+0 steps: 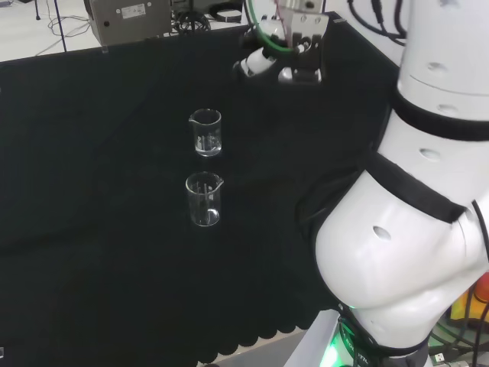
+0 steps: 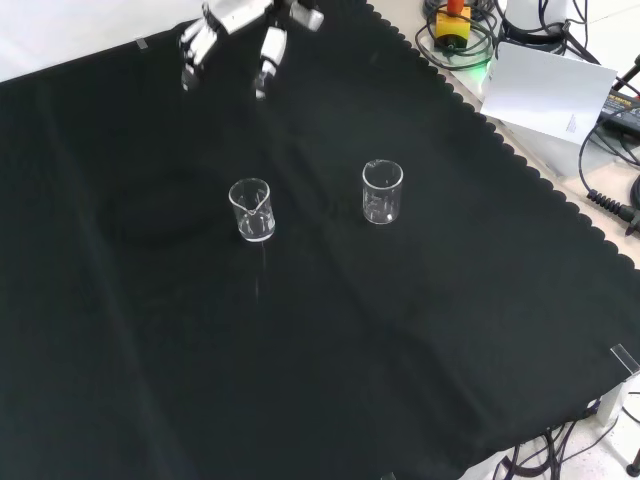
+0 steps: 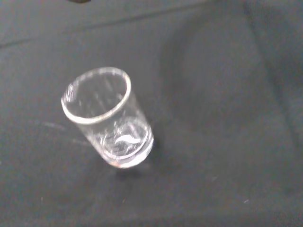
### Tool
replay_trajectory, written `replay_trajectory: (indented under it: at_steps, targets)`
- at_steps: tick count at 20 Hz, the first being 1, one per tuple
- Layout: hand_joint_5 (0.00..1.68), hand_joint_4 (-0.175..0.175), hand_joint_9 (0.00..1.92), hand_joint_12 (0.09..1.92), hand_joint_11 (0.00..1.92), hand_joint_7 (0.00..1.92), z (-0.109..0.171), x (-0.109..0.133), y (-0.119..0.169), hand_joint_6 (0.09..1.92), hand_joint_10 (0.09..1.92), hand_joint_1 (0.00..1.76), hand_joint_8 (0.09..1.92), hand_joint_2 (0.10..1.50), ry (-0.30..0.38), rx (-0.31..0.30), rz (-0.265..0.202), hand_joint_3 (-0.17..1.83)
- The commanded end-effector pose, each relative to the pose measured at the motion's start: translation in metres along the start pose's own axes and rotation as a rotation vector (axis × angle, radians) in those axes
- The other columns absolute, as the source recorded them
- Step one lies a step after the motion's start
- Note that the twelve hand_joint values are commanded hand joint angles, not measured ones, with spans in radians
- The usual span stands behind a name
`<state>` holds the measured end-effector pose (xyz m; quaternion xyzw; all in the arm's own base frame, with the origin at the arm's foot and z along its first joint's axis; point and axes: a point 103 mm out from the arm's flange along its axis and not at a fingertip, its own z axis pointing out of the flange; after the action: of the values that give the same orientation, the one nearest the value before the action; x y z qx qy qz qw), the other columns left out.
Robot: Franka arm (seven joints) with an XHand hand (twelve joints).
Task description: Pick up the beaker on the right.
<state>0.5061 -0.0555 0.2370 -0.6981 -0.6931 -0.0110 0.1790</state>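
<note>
While two clear beakers stand upright and apart on the black cloth, the hand hangs above them with fingers relaxed and empty, nearer the front view's left beaker than the right one.

Second beaker — black cloth

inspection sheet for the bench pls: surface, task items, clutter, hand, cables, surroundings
Surface: black cloth, flat, scalloped edge.
Job's things: two clear beakers, upright, apart, both look empty; in the front view, left beaker, right beaker.
Clutter: nothing seen on the cloth.
Hand: hand above the cloth, fingers relaxed, holding nothing, clear of both beakers.
Cables: black cables off the cloth's right edge, front view.
Surroundings: white sheet; grey box behind the bench.
</note>
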Motion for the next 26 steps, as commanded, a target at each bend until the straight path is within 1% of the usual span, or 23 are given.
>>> replay_trajectory:
  at_steps: [1,3,6,10,13,15,17,19,21,24,26]
  targets:
    - [0.4,-0.024,0.38,1.41,0.07,0.2,0.076,0.009,0.062,0.09,0.65,0.75,0.64,0.94,0.194,0.021,-0.146,-0.17]
    - [0.4,-0.024,0.38,1.41,0.07,0.2,0.083,0.008,0.065,0.09,0.65,0.75,0.64,0.94,0.216,0.023,-0.164,-0.17]
    - [0.39,-0.024,0.37,1.41,0.06,0.19,0.092,0.008,0.068,0.09,0.65,0.75,0.64,0.92,0.262,0.024,-0.216,-0.17]
    - [0.37,-0.019,0.35,1.42,0.04,0.16,0.103,0.008,0.07,0.09,0.64,0.75,0.63,0.91,0.302,0.027,-0.273,-0.17]
    - [0.35,-0.016,0.32,1.42,0.02,0.14,0.111,0.008,0.069,0.09,0.63,0.74,0.62,0.89,0.334,0.021,-0.303,-0.17]
    - [0.35,-0.015,0.31,1.42,0.01,0.14,0.117,0.009,0.068,0.09,0.63,0.74,0.62,0.89,0.348,0.033,-0.324,-0.17]
    - [0.31,-0.014,0.28,1.41,0.01,0.1,0.123,0.01,0.068,0.09,0.62,0.72,0.61,0.87,0.347,0.04,-0.338,-0.17]
    - [0.27,-0.014,0.22,1.38,0.0,0.06,0.128,0.01,0.068,0.09,0.61,0.67,0.59,0.84,0.348,0.034,-0.342,-0.17]
    - [0.24,-0.016,0.2,1.37,0.0,0.05,0.132,0.01,0.067,0.09,0.61,0.67,0.58,0.83,0.345,0.035,-0.347,-0.17]
    - [0.25,-0.018,0.19,1.36,0.0,0.06,0.138,0.008,0.066,0.09,0.62,0.75,0.59,0.84,0.373,0.023,-0.342,-0.17]
    - [0.26,-0.018,0.19,1.35,0.0,0.06,0.141,0.008,0.066,0.09,0.62,0.79,0.59,0.85,0.377,0.022,-0.343,-0.17]
